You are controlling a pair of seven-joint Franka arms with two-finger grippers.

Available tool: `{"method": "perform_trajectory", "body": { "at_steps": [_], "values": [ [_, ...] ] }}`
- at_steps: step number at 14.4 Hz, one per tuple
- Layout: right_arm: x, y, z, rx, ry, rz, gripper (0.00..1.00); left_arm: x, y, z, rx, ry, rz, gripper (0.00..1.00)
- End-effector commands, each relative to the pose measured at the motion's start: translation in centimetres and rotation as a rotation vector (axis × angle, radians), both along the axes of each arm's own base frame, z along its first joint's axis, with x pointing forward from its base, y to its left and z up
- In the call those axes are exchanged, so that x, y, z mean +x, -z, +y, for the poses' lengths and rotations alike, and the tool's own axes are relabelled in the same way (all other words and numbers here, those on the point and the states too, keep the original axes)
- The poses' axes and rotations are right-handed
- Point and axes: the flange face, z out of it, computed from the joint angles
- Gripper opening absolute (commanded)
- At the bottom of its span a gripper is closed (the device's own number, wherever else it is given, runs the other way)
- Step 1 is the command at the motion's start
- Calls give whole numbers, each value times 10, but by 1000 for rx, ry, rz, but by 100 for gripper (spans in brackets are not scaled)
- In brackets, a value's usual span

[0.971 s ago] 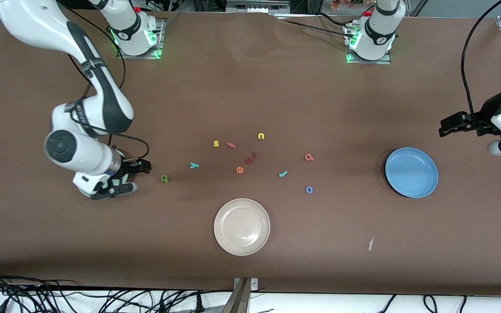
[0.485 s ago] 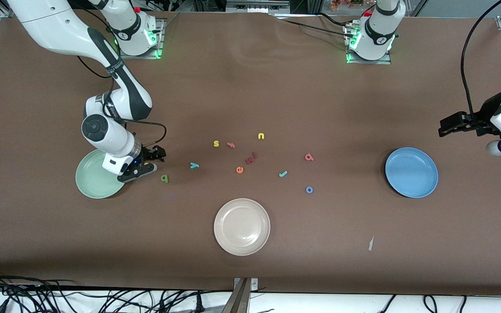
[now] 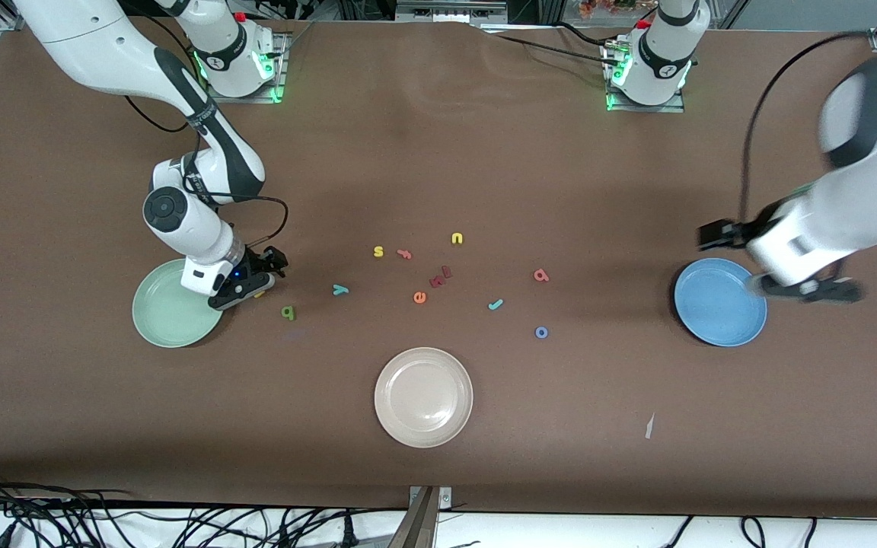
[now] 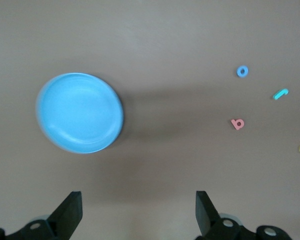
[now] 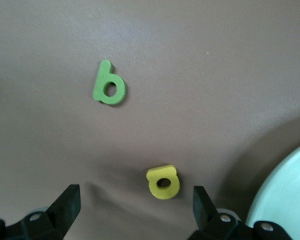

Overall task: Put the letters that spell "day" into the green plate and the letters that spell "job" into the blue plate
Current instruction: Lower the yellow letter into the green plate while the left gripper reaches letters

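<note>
The green plate lies at the right arm's end of the table. My right gripper hovers open just beside it, low over the yellow round-bowled letter, which lies on the cloth between the fingers, untouched. The dark green letter and the teal y lie a little toward the table's middle. The salmon letter, teal j and blue o lie on the cloth toward the blue plate. My left gripper hangs open and empty over that plate's edge.
A beige-white plate sits nearest the front camera. A yellow s, a yellow u, an orange e and dark red letters lie mid-table. A paper scrap lies near the front edge.
My right arm has moved from over the green plate and down toward the letters, uncovering the plate. My left arm has swung in from the table's end to the blue plate.
</note>
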Motion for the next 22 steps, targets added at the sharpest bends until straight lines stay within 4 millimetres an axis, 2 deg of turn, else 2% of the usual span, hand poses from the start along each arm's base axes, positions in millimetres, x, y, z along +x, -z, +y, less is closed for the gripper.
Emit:
{"method": "perform_trajectory", "body": {
  "at_steps": [1,3,6,8,10,12,14,16,19,22],
  "values": [
    [-4,-2,-4,2,-22,-28,95,9,7,-15,-5,14,-5,100],
    [-4,0,-4,3,-23,-26,86,12,0,-24,-20,24,-46,100],
    [-4,3,-3,5,-38,-38,67,8,-3,-65,-33,89,-90,100],
    [-4,5,-3,6,-49,-39,58,3,-4,-97,-42,130,-116,100],
    [-4,6,-5,5,-46,-40,55,5,-6,-112,-70,132,-163,100],
    [-4,6,-6,4,-66,-42,45,6,5,-127,-96,84,-177,100],
    [-4,6,-6,4,-68,-42,36,2,21,-155,-87,102,-179,100],
    [-4,5,-7,4,-64,-41,29,2,42,-174,-94,74,-198,100],
    [-2,0,-7,2,-62,-46,28,0,70,-184,-101,69,-229,100],
    [6,-31,-10,-17,-61,-57,28,-16,91,-184,-98,65,-231,100]
  ]
}}
